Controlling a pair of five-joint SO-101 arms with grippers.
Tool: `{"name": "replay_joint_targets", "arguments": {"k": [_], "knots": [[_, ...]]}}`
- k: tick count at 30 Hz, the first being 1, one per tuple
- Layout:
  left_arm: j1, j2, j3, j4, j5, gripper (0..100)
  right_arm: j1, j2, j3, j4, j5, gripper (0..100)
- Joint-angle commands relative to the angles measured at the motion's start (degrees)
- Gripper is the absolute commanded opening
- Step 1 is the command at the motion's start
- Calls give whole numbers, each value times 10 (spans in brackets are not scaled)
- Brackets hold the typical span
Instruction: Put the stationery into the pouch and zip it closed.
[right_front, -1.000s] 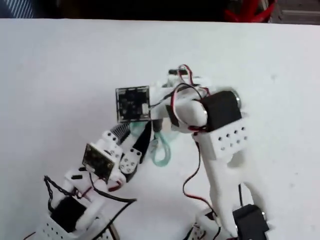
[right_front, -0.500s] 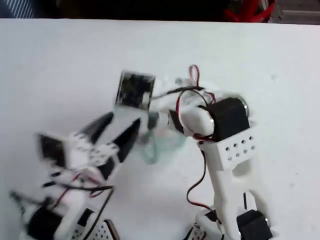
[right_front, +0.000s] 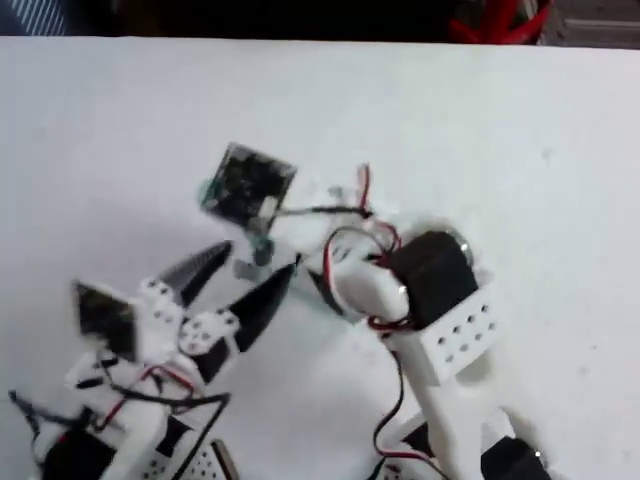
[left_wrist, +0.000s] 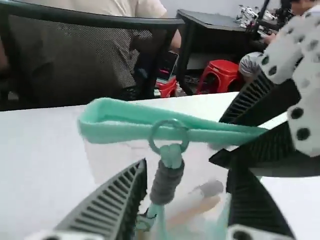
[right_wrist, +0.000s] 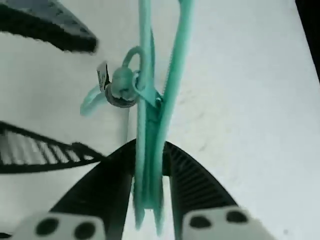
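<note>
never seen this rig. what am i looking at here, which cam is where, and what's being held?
Two small robot arms sit side by side at a white table. The high view looks down from a fixed camera. The other two pictures come from a camera on each arm's wrist. They are handling a clear pouch with a teal zipper edge and something pen-like inside. The right gripper is clamped on that edge. The left gripper is open, facing the zipper pull.

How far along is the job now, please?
Done: stationery lies inside the pouch. In hand: the right gripper is shut on the pouch edge, and the left gripper is open around the pull. Left: the zip gapes beyond the pull, so closing remains.
</note>
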Motion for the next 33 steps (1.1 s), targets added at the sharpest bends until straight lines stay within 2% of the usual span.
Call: {"name": "replay_joint_targets", "arguments": {"k": [1,7,12,17,27,33], "knots": [[8,4,66,-120,-36,191,-35,-22,-4,0,-18,20],[13,3,69,-132,-65,14,-34,-20,-5,0,-20,20],[1,2,47,-119,-68,22,7,-18,-4,0,-17,20],[-68,2,-7,-89,-69,22,44,-24,23,0,40,20],[-231,7,47,-215,-63,22,45,-87,117,-5,114,20],[-289,7,48,-226,9,22,46,-137,157,-7,130,20]]}}
